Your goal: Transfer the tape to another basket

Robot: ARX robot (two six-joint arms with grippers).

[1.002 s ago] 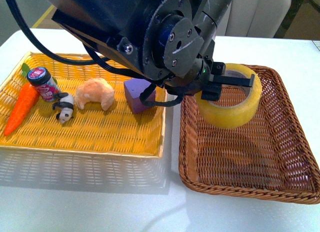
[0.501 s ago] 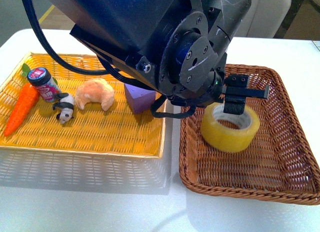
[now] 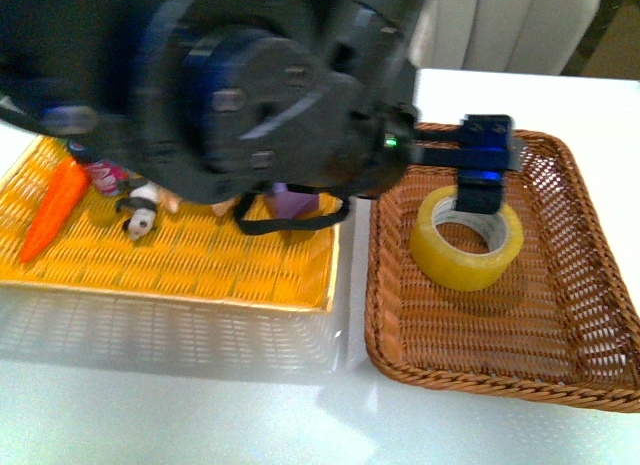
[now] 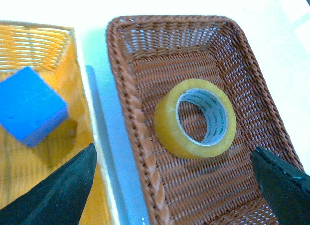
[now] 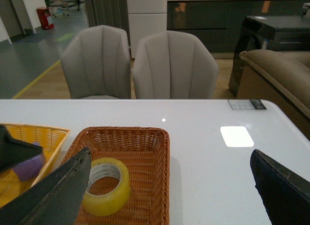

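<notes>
- Now the tape (image 3: 466,239) lies flat in the brown basket (image 3: 560,315); a second ago my left gripper (image 3: 482,165) held it up in the air over that basket.
- My left gripper has let go and come up a little, and it sits just above the far edge of the roll in the front view.
- From the left wrist view I see both dark fingers (image 4: 58,188) spread far apart, one on each side, with nothing between them but the tape (image 4: 195,119) down below.
- The roll is yellow and see-through, with a white ring with print on it inside, and its hole faces up.
- It rests near the middle of the brown basket (image 4: 131,104), a bit toward the side next to the yellow basket (image 3: 200,270).
- My left arm looks big, dark and blurry in the front view, and it hides a lot of the yellow basket.
- In the yellow basket I can see an orange carrot (image 3: 55,208), a small panda toy (image 3: 142,215) and part of a purple block (image 3: 297,198).
- The left wrist view shows that block (image 4: 30,106) as blue.
- My right gripper (image 5: 169,186) is wide open too, well back from the baskets, with its dark fingers (image 5: 53,193) at the edges of the right wrist view.
- Both baskets sit side by side on a white table (image 5: 213,152), and two grey chairs (image 5: 172,67) stand behind it.
</notes>
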